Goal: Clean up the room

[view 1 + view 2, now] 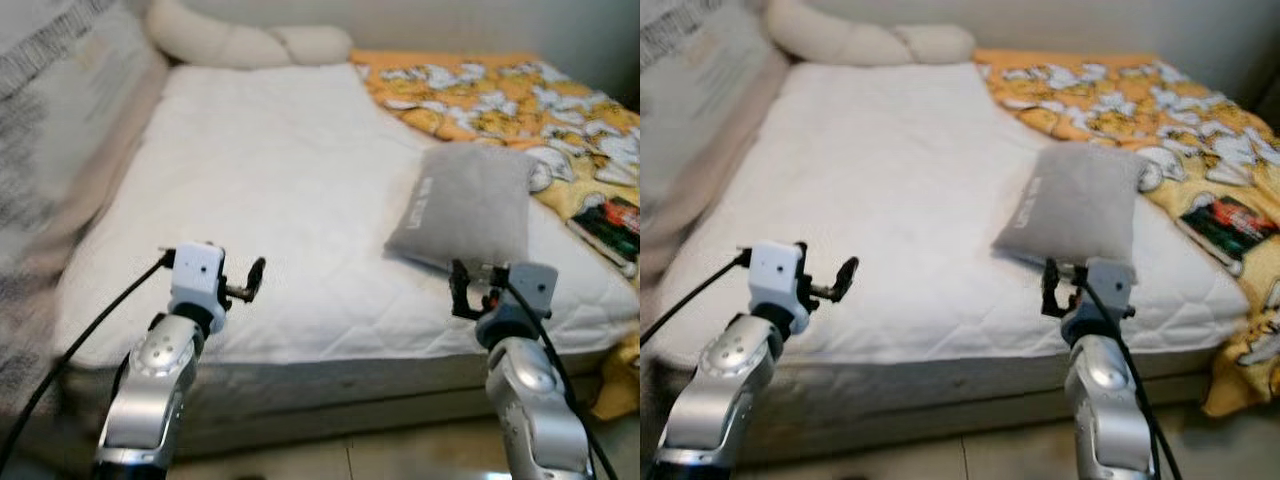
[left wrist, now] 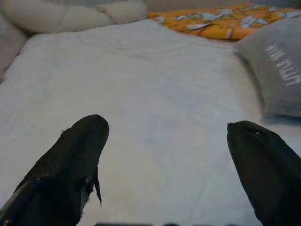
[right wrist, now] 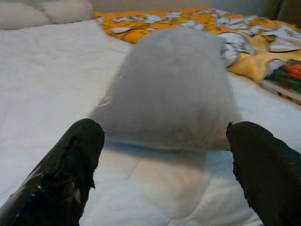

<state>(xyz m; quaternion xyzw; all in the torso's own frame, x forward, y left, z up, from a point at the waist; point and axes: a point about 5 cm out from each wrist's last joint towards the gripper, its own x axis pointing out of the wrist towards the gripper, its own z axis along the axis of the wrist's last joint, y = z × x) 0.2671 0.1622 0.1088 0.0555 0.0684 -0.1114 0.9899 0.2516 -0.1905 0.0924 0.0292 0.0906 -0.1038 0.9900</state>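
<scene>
Both silver arms reach forward over the near edge of the mattress (image 1: 290,220), the white quilted bed surface that serves as the landmark here. The left gripper (image 2: 164,136) hovers above the mattress's near left part, its 2 black fingers (image 2: 70,165) spread wide apart with only bare white quilting between them. A black cable runs back from its white wrist housing toward the near left corner of the bed.

The right gripper (image 3: 164,136) is held over the mattress's near right part, its 2 fingers (image 3: 66,169) also spread wide and holding nothing. Just beyond its fingertips lies the grey pillow (image 1: 468,205), resting flat on the mattress toward the right side, with white lettering along its left edge. In the right wrist view the pillow sits squarely between the 2 open fingers but farther off, apart from both.

To the right of the pillow, an orange blanket (image 1: 480,95) with a white cartoon pattern covers the right side of the mattress, running from the far end down to the near right corner, where it hangs over the edge. On that blanket, near the mattress's right edge and level with the pillow, lies a flat dark book (image 1: 612,225) with a red and green cover.

At the far end of the mattress, against the wall, sits a long cream bolster (image 1: 240,40). Along the mattress's left side stands a pale padded panel (image 1: 60,130).
</scene>
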